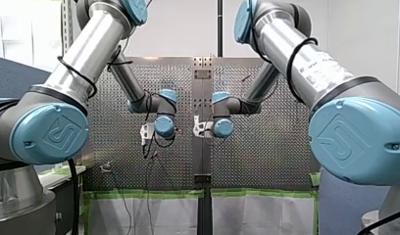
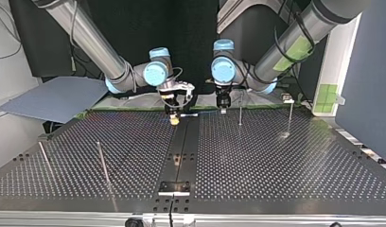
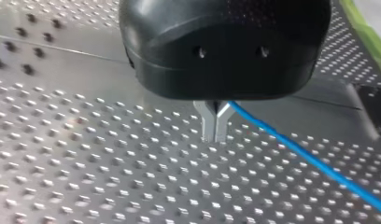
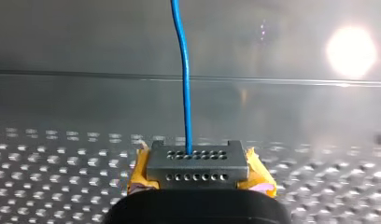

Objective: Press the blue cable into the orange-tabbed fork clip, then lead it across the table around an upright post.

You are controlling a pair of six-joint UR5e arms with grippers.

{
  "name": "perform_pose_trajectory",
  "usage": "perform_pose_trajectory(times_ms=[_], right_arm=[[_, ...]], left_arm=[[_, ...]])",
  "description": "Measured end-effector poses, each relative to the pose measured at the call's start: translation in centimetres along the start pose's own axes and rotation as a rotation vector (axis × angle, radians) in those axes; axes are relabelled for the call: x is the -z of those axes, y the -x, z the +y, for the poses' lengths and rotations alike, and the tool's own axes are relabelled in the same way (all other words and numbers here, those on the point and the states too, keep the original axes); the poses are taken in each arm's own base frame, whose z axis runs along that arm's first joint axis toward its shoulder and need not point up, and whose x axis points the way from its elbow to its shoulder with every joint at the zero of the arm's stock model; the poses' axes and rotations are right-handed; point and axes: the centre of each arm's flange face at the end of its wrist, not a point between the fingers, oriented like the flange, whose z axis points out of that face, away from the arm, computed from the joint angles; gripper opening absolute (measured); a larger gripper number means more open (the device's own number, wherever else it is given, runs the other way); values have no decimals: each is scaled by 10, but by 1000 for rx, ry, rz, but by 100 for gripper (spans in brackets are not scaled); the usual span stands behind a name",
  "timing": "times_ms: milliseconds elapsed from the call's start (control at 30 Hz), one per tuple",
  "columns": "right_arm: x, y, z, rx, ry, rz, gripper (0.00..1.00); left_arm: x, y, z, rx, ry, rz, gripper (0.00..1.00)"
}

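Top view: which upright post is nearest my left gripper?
The post right beside my left gripper, at its right in the top view. The other posts stand farther off: one further right, two at the view's left.

My right gripper (image 2: 174, 119) is hanging near my left gripper (image 2: 223, 111) over the table (image 2: 276, 170) (a post (image 2: 240, 109) standing just beside the latter).
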Motion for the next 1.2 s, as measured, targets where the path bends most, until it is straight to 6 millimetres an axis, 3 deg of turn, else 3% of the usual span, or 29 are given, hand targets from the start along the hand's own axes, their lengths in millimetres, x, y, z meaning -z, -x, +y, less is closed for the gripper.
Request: perform_pose_trajectory(times_ms=[167, 667, 1200], right_arm=[[6, -31, 1, -1, 0, 15, 0], [27, -132, 9, -6, 17, 90, 0], [68, -246, 22, -15, 38, 169, 0]], left_arm=[[2, 25, -3, 21, -3, -29, 0], [18, 133, -9, 57, 4, -116, 0], [63, 260, -13, 85, -22, -241, 0]])
